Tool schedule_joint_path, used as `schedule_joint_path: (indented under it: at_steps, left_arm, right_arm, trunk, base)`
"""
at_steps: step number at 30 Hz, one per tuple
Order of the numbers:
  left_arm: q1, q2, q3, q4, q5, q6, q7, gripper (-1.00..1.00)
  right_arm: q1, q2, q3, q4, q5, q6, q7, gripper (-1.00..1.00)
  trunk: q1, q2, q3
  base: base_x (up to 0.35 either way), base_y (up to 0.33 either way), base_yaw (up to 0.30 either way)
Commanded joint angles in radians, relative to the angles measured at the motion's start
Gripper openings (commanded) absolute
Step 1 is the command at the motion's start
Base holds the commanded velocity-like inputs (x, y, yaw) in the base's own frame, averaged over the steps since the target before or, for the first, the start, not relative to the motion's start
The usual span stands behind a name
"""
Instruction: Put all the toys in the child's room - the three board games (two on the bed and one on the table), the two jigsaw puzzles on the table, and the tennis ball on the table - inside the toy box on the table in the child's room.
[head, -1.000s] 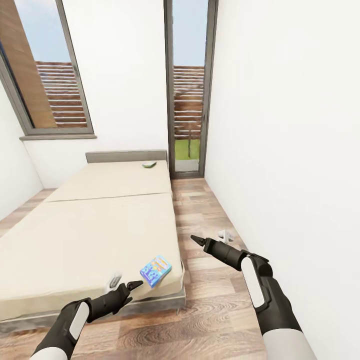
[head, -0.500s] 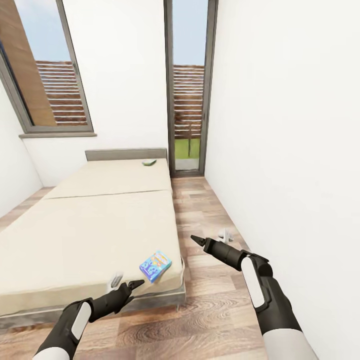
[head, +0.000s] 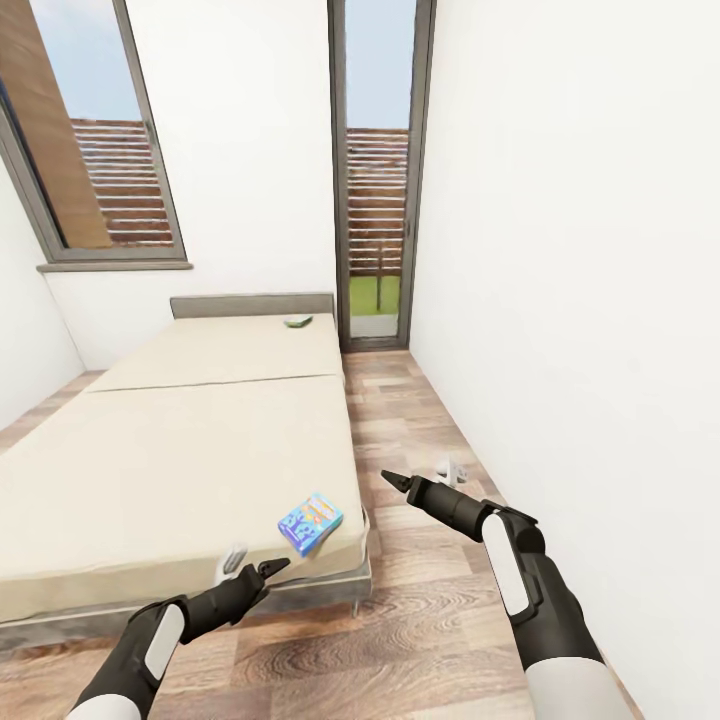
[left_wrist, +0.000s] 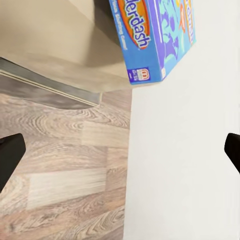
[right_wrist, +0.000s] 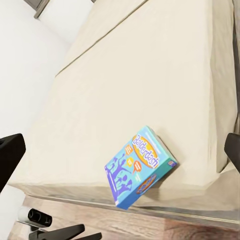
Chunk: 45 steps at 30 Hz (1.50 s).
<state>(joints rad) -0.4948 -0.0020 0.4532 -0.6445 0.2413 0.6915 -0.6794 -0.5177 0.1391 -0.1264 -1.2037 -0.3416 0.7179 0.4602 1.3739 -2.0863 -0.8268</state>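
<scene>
Landmark: the bed (head: 190, 440), wide and low, with two beige pads, a grey headboard (head: 252, 305) at its far end and a grey frame along the near edge.

Left of the bed's head, a tall window (head: 95, 150) with a grey frame sits in the far wall, a slatted fence visible behind it.

The left gripper (head: 270, 570) hovers just off the bed's near right corner, over the frame, touching nothing. In the left wrist view its two dark fingertips (left_wrist: 10, 160) sit at opposite edges of the picture, so the claw is released and empty.

The blue game (head: 311, 522) lies flat on the near pad at the bed's near right corner, close to both edges and turned askew to them. In the right wrist view the blue game (right_wrist: 141, 166) shows printed lettering on its lid, with nothing on top of it or beside it. The left gripper is near it, not in contact.

The white-and-green game (head: 298, 322) lies at the bed's far right corner, just before the headboard, well apart from the blue one.

Right of the bed runs a strip of wood floor (head: 420, 600) bounded by a plain white wall (head: 570, 250). A narrow glazed door (head: 378, 180) stands beyond the bed's far right corner.

The right gripper (head: 390, 479) hangs over that floor strip, level with the bed's near corner and apart from it. Its fingertips (right_wrist: 11, 157) also sit wide apart in the right wrist view: released, holding nothing.
</scene>
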Motion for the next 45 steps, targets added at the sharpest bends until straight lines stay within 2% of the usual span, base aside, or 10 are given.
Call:
schedule_joint_path:
  at_steps: [1, 8, 14, 24, 45]
  left_arm:
    - [-0.001, 0.0, 0.002, 0.0, 0.003, 0.006, -0.003, 1.0]
    - [-0.001, -0.007, -0.031, 0.0, 0.001, 0.005, -0.057, 1.0]
    - [-0.001, -0.01, -0.051, 0.0, 0.0, 0.004, -0.07, 1.0]
    - [-0.001, -0.009, -0.056, 0.0, 0.0, 0.005, -0.072, 1.0]
    - [-0.001, -0.007, -0.056, 0.0, 0.001, 0.005, -0.073, 1.0]
  right_arm:
    - [-0.001, 0.001, -0.004, 0.0, -0.002, 0.008, 0.003, 1.0]
    - [-0.001, 0.002, -0.003, 0.0, -0.002, 0.006, 0.003, 1.0]
    - [-0.001, 0.001, -0.004, 0.0, -0.002, 0.006, 0.003, 1.0]
    - [-0.001, 0.001, -0.004, 0.0, -0.002, 0.006, 0.003, 1.0]
    - [-0.001, 0.001, -0.004, 0.0, -0.002, 0.006, 0.003, 1.0]
  trunk:
    - [0.0, 0.0, -0.001]
    - [0.0, 0.0, -0.001]
    - [0.0, 0.0, -0.001]
    - [0.0, 0.0, -0.001]
    - [0.0, 0.0, -0.001]
  base:
    - [0.0, 0.0, 0.0]
    - [0.0, 0.0, 0.0]
    - [0.0, -0.011, 0.0]
    - [0.0, -0.115, 0.0]
    - [0.058, 0.021, 0.0]
